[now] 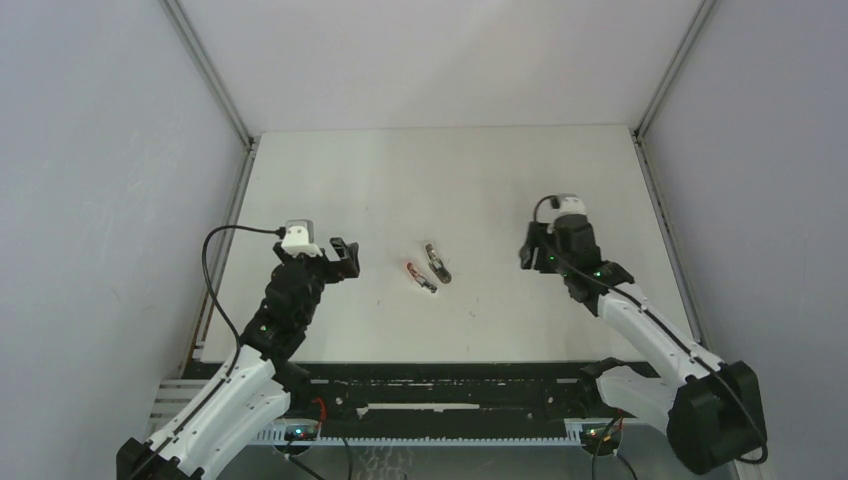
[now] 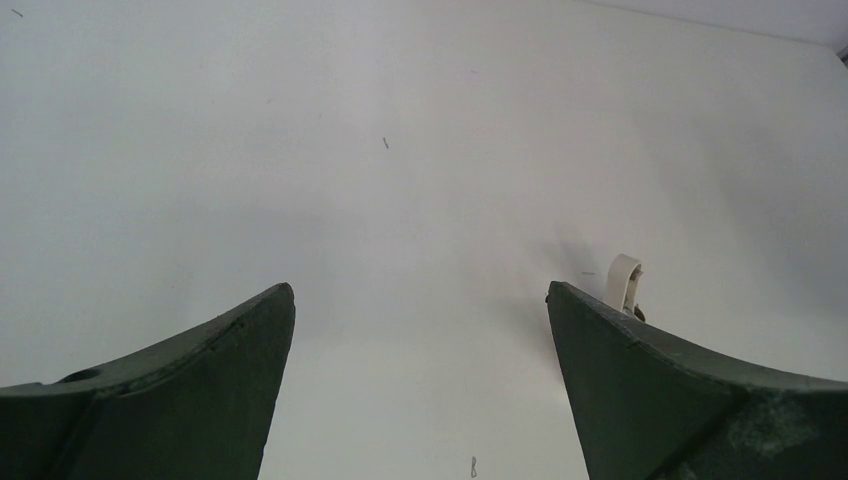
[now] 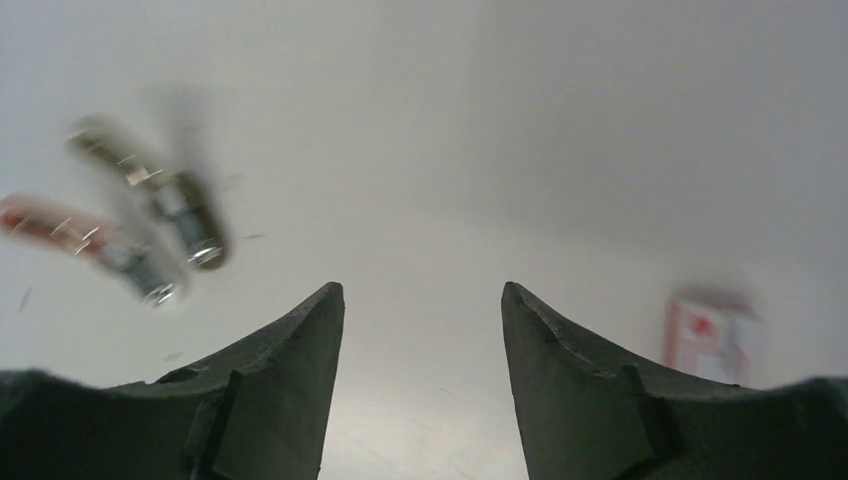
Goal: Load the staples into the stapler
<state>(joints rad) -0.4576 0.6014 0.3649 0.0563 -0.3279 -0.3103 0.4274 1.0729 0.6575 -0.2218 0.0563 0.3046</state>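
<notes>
The stapler (image 1: pixel 420 277) is small and pink-red with a metallic end. It lies at the table's middle, and it is blurred at the left of the right wrist view (image 3: pixel 90 243). A second stapler-like tool, dark olive-brown with metal parts, lies just right of it, apart from it, and also shows in the right wrist view (image 3: pixel 150 185). My left gripper (image 1: pixel 348 258) is open and empty, left of both things; nothing lies between its fingers in its own view (image 2: pixel 420 300). My right gripper (image 1: pixel 525 252) is open and empty, right of them (image 3: pixel 422 295).
A white-and-red box (image 3: pixel 710 335) lies on the table at the right of the right wrist view; I cannot find it in the top view. A small pale curved piece (image 2: pixel 625 283) peeks past my left gripper's right finger. Grey walls enclose the white table (image 1: pixel 450 180).
</notes>
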